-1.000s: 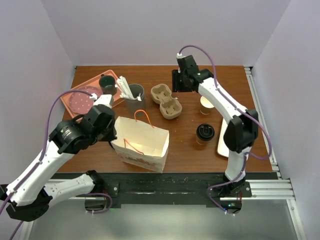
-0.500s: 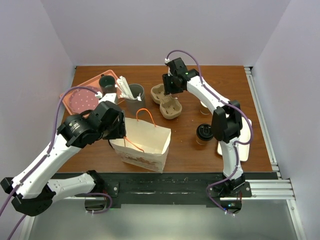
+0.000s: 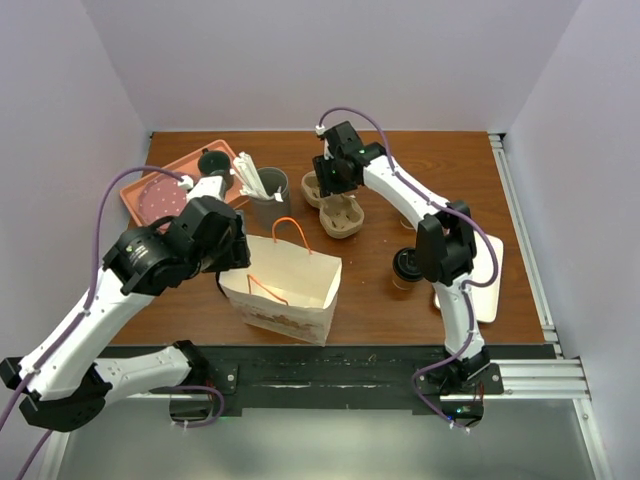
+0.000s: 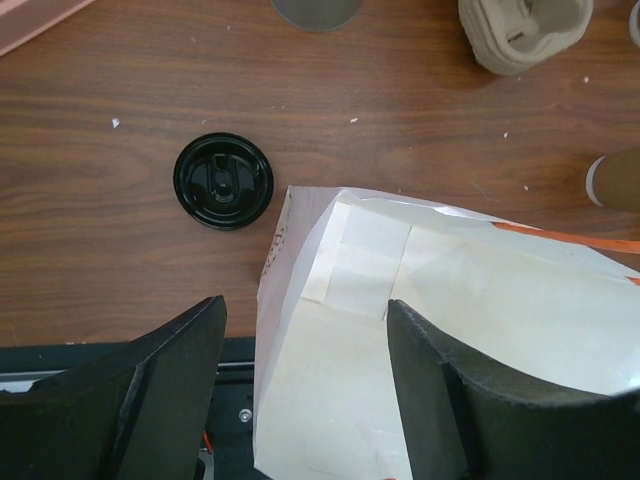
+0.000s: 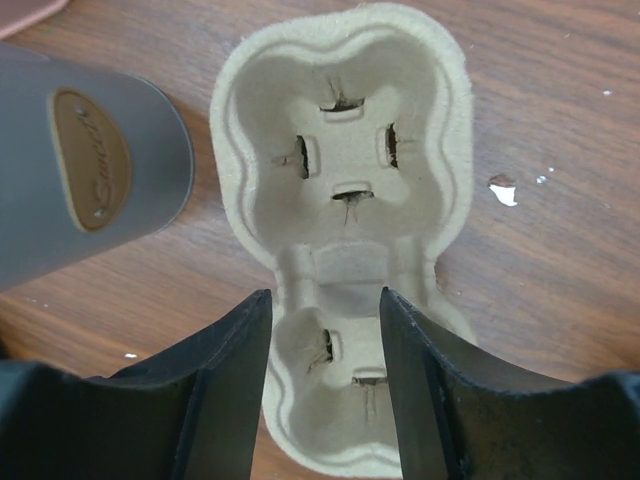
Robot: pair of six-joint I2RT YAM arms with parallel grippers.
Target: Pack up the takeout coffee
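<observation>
The right claw [image 5: 322, 300] hangs open astride the cardboard cup carrier [image 5: 345, 130] toward the far edge of the bench [image 3: 465, 160]; the left claw [image 4: 305, 305] gapes above the paper bag [image 4: 450, 330]. The lidded takeout coffee [image 3: 409, 264] stands right of centre. Carrier pickup seems underway; next, descend and close squarely

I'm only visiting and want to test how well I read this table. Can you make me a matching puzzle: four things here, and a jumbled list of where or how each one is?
Things:
1. paper bag
2. cardboard cup carrier
3. loose black lid
4. grey tumbler

States:
A. lying flat on the table beside the bag
B. holding white utensils
C. standing with its top open
D. pockets empty, below the right gripper

Pairs: 1-C, 2-D, 3-A, 4-B
</observation>
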